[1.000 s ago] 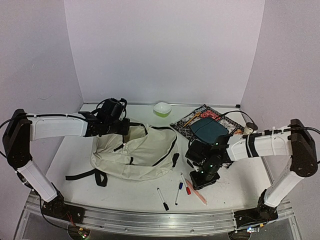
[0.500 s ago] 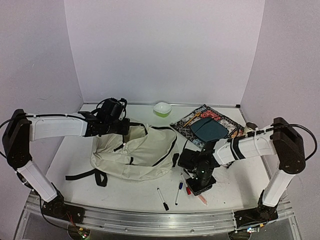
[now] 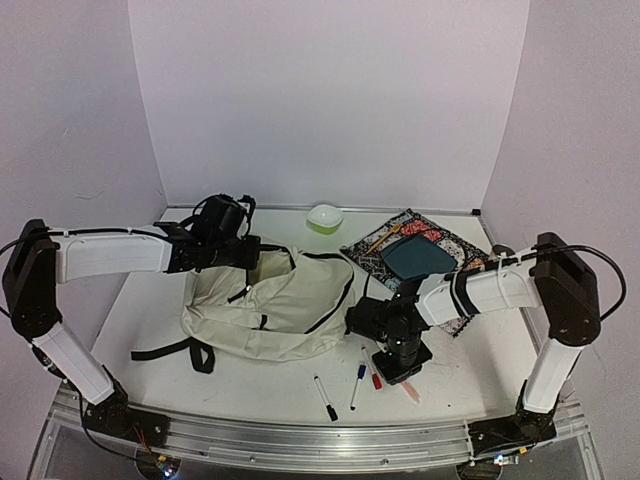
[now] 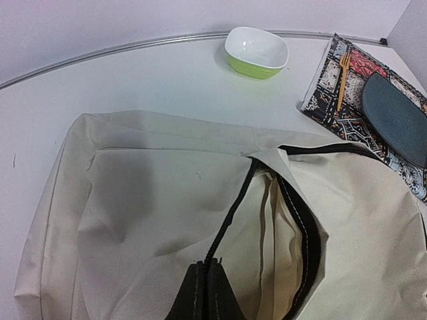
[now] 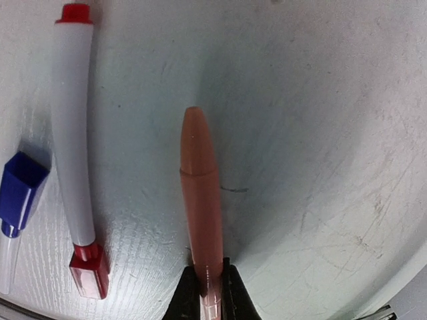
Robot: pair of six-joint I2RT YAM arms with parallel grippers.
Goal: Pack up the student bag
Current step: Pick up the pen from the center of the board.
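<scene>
The cream student bag lies flat left of centre, black straps trailing to the near left. My left gripper is shut on the black zipper edge at the bag's far opening. In the left wrist view the gripper pinches that zipper and the mouth gapes open. My right gripper points down at the table near the front. It is shut on a salmon-pink pen that lies on the table, gripped at one end.
A red-capped marker and a blue cap lie just left of the pink pen. A black marker lies nearer the front. A green bowl stands at the back. A dark plate rests on a patterned placemat.
My right arm has swung left and lowered onto the pens, and now its jaws are closed on the pink pen. The left arm and the bag have not moved.
</scene>
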